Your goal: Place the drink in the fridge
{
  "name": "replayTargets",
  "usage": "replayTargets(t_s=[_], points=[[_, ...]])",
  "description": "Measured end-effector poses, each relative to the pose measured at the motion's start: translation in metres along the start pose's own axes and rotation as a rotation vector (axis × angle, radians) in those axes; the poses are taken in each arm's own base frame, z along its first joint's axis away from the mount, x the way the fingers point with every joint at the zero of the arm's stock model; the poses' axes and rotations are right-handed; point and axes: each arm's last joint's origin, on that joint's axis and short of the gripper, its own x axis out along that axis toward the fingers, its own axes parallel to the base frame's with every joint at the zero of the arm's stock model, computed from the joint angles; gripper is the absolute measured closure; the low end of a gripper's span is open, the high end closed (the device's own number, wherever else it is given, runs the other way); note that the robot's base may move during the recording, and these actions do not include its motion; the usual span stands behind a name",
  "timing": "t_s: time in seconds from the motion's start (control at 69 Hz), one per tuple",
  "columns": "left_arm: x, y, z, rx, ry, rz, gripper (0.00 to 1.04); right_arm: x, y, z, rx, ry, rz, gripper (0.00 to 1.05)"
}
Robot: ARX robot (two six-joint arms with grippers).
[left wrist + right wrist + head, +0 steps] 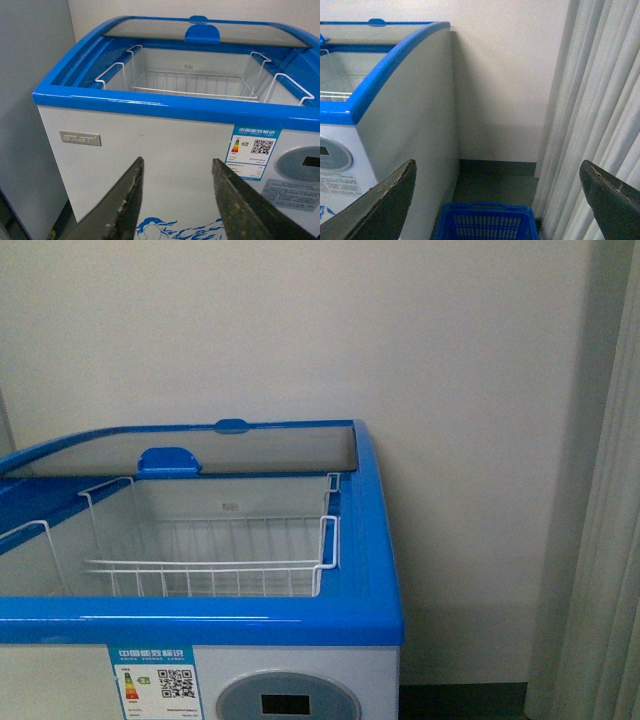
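1. White chest fridge w/ blue rim (300,620): glass sliding lid (270,448) pushed to the back, white wire basket (210,570) inside.
2. Left gripper (175,200): jaws apart, nothing between, facing fridge front.
3. Right gripper (497,200): jaws wide apart, nothing between, above blue plastic basket (485,222) on floor.
4. Drink bottle: not in any view.

All three views are lit softly and evenly, apparently from overhead; no hard shadows are cast. A pale streak of glare is seen along the front rim of the fridge (200,618), and a similar sheen in the left wrist view on the rim (165,102). The wall (470,390) is rendered slightly grainy and dull. In the front view, fine print on the label (155,683) is blurred. The left gripper (175,200) and right gripper (497,200) are shown dark and out of focus at close range. A dim corner is seen beside the curtain (600,100), above the basket (485,222).
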Motion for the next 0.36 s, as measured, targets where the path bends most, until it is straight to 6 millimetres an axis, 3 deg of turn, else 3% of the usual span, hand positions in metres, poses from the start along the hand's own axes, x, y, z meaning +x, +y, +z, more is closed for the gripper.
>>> replayTargets(t_s=[0.174,0.362], points=[[0.0,0.0,-0.0001,0.002,0.0,-0.001,1.01,0.0,0.0,0.0,0.0,0.0,0.0,0.07],[0.0,0.0,0.0,0.003,0.0,-0.001,0.7,0.0,0.0,0.0,0.0,0.0,0.0,0.07]])
